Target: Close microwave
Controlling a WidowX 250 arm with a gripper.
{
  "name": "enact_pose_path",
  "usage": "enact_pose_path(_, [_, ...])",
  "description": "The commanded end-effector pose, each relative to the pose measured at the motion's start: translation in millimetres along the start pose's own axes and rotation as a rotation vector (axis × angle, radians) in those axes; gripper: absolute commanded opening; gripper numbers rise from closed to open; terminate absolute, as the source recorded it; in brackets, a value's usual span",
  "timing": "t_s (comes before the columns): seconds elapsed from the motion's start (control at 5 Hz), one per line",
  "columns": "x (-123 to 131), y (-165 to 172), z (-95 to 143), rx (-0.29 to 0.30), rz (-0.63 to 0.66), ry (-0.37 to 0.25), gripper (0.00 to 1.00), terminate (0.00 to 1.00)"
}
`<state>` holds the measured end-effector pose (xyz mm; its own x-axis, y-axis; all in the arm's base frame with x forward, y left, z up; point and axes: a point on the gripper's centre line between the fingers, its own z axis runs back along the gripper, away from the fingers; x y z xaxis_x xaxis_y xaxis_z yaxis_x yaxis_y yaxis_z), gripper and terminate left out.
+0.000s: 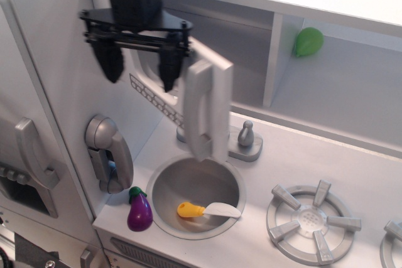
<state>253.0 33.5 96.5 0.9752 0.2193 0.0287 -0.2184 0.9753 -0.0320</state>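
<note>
Microwave [188, 92] door ajar, end effector [139, 67] spread empty against its face
</note>
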Motion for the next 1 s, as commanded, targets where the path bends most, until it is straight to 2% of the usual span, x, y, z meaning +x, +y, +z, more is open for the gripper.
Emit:
enact_pose_path(0.0, [26,-30,11,-0.053,-0.011,-0.204,1.0,0.0])
enact_pose_path(0.2, [39,-39,14,-0.079,-0.022,-0.321,1.0,0.0])
enact_pose_path(0.6, [59,-43,21,-0.118,0.0,-0.466,1.0,0.0])
enact_pose_path(0.8, [60,-41,19,-0.099,0.015,-0.418,1.0,0.0])
